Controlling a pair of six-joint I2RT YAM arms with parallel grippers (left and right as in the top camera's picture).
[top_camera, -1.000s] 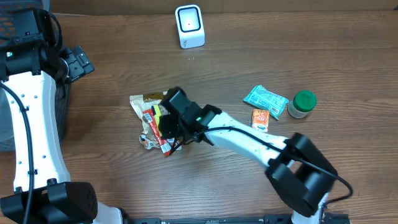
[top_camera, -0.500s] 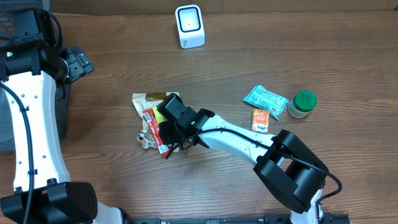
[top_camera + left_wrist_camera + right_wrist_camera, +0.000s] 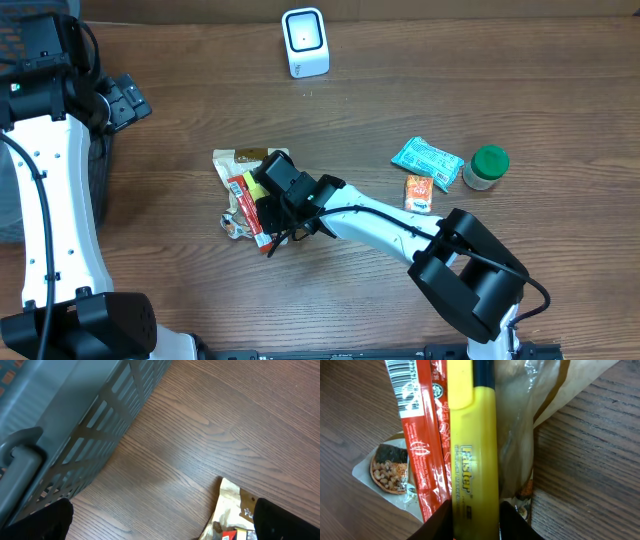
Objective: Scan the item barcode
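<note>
The brown wood-grain table (image 3: 200, 120) fills every view. At its left edge stands a grey-blue slatted basket (image 3: 75, 420), and the white left arm (image 3: 50, 200) rises beside it. The left gripper (image 3: 162, 520) hangs with its fingers spread wide and nothing between them. The right arm (image 3: 400, 230) reaches from the near right across to a heap of wrappers at mid-table. A white scanner (image 3: 304, 42) stands far back, well apart from the heap.

To the right lie a teal packet (image 3: 426, 160), a green-lidded jar (image 3: 487, 166) just beside it, and a small orange packet (image 3: 419, 192) nearer. In the heap, a crumpled tan bag (image 3: 560, 390) lies underneath. A red wrapper (image 3: 420, 435) with a barcode on its far end lies left of the yellow highlighter (image 3: 472, 450), touching it. A small nut-picture sachet (image 3: 385, 472) peeks out further left. The right gripper (image 3: 475, 520) straddles the highlighter at its near end, one finger on each side.
</note>
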